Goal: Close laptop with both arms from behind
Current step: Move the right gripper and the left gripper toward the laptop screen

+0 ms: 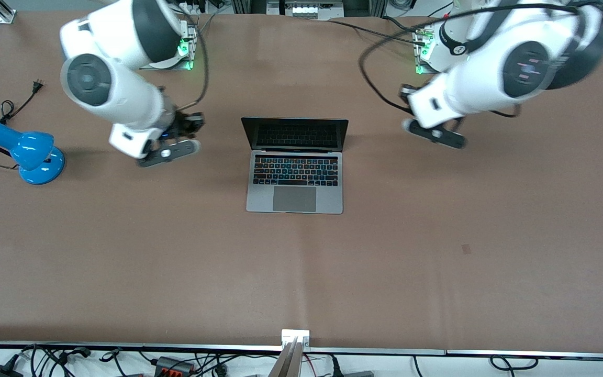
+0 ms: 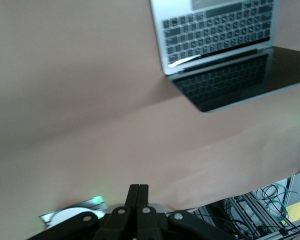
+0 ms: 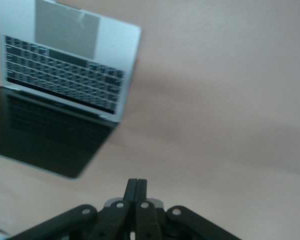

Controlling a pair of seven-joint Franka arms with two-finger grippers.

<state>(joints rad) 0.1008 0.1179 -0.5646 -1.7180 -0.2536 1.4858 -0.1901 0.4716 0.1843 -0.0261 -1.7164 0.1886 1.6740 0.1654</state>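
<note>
The laptop [image 1: 294,165] sits open mid-desk [image 1: 437,251], its screen upright. The left hand [image 2: 138,192] hangs over bare desk toward its own end, fingers pressed together. The right hand [image 3: 136,187] does likewise, near a blue lamp [image 1: 24,151].

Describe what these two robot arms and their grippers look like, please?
Both arms are chunky white tubes with round black joint caps and black cables trailing off. The right gripper and left gripper are black, with thin flat fingers on jointed black linkages. Small green lights glow near their bases.
</note>
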